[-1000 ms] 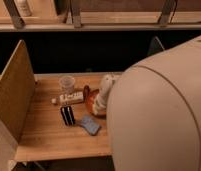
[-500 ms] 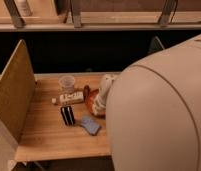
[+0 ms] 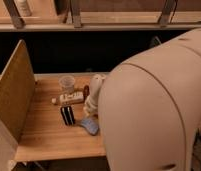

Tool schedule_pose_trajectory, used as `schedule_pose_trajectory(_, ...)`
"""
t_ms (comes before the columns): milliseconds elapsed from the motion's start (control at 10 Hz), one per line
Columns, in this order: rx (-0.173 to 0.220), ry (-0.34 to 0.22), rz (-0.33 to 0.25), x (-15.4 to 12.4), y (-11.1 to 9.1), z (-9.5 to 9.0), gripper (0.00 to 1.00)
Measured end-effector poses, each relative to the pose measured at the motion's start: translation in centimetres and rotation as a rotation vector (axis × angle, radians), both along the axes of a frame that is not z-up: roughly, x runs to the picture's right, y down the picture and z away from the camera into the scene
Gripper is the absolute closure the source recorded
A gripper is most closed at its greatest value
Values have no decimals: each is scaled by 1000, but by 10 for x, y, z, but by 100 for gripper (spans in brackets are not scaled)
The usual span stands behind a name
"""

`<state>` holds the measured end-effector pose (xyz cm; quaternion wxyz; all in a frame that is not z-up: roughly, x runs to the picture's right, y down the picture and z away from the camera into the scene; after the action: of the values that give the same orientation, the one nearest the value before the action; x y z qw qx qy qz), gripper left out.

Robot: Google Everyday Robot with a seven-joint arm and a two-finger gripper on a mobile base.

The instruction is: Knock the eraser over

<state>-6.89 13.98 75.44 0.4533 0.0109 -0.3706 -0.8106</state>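
Wooden table [image 3: 46,142] w/ a tall brown board [image 3: 14,90] standing along its left edge. The eraser [image 3: 67,115], dark w/ thin pale stripes, stands upright near the middle of the table, not knocked over. Just behind it a white bottle [image 3: 71,98] w/ a label lies on its side, cap end pointing left; eraser & bottle look v. close, can't tell if they touch. Behind the bottle, toward the back edge, a clear cup [image 3: 67,82] stands upright, apart from the rest. Right of the eraser & a bit nearer the front lies a flat blue-grey pad [image 3: 89,126], close to the eraser but w/ a strip of bare wood between. The gripper [image 3: 90,109], pale, comes down from the upper right at the end of the arm, low over the table, right of the bottle's end, just above the pad & just right of the eraser; a thin gap to the eraser seems to show. Whether the pincer is released or clenched: can't tell, and it has no visible hold on anything. A small red-brown thing [image 3: 86,92] pokes out behind the gripper; can't tell what it is. The big rounded pale robot shell [image 3: 154,110] fills the right side & hides the table's right part. A shelf rail [image 3: 94,24] runs across the top.
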Motion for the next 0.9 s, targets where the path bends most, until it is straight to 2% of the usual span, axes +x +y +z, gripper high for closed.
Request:
schedule_pose_trajectory(400,-55,-85,-88,-46,15,8,100)
schedule_pose_trajectory(700,-116,-144,-193,-85,38,15,100)
schedule_pose_trajectory(800,-120,-158,-231,-97,42,19,100)
schedule_pose_trajectory(900,-107,-170,-270,-107,42,26,100)
